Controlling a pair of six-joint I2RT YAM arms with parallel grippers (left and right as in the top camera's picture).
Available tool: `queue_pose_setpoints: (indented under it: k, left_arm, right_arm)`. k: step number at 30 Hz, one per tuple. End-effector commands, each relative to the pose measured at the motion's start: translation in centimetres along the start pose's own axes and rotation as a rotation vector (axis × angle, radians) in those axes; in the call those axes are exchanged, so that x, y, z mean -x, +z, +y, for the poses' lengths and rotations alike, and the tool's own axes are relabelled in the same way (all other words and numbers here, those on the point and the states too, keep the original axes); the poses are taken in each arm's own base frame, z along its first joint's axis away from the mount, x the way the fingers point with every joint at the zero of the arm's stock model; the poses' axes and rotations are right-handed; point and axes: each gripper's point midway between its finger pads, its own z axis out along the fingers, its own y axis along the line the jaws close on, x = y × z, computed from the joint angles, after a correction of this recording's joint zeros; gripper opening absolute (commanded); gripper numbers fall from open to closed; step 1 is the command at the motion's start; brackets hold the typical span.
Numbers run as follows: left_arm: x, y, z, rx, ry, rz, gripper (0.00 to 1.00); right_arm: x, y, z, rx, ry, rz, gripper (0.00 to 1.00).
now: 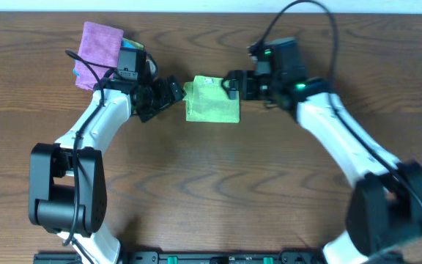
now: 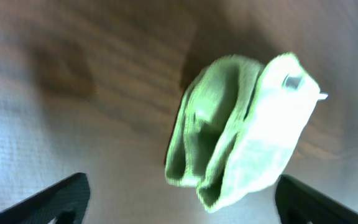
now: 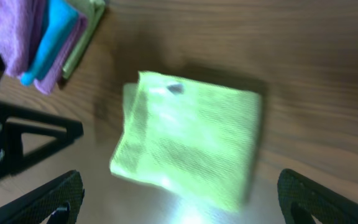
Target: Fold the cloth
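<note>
A green cloth (image 1: 211, 100) lies folded into a small square on the wooden table, between the two grippers. My left gripper (image 1: 173, 92) is open and empty just left of it; the left wrist view shows the cloth's layered folded edge (image 2: 241, 130) ahead of the spread fingers. My right gripper (image 1: 233, 83) is open and empty just right of the cloth's far corner; the right wrist view shows the cloth's flat top (image 3: 191, 140) with a small tag at one corner.
A stack of folded cloths, purple on top (image 1: 98, 45) with blue beneath, lies at the far left behind my left arm. It also shows in the right wrist view (image 3: 36, 37), next to the left gripper's black fingers (image 3: 23, 146).
</note>
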Motion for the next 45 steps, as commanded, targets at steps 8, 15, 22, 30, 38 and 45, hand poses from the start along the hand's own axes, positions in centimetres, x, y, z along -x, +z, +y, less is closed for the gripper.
queue_pose_setpoints:
  k: [8,15,22,30,38,45]
  left_arm:
    - [-2.6,-0.1,-0.4,-0.083,-0.101,0.096,0.95]
    - [-4.2,0.9,-0.6,-0.151,-0.168,0.146,0.95]
    - [-5.1,1.6,-2.0,-0.163,-0.141,0.155,0.95]
    - [-5.2,2.9,-2.6,-0.122,-0.152,0.109,0.95]
    - [-5.1,4.8,-2.9,-0.118,-0.186,0.089,0.96]
    - [-5.1,5.4,-2.5,-0.070,-0.196,0.054,0.96]
  right_arm:
    - [-2.0,-9.9,-7.9,-0.157,-0.193,0.092,0.99]
    - [-5.2,-15.8,-11.8,-0.262,-0.114,-0.023,0.99]
    - [-10.7,-17.8,-12.5,-0.325,-0.003,-0.103,0.99]
    - [-12.5,-19.7,-11.1,-0.325,0.063,-0.232,0.99]
    - [-12.5,-19.5,-10.9,-0.309,0.080,-0.229,0.99]
    - [-12.5,-19.5,-10.9,-0.309,0.080,-0.229,0.99]
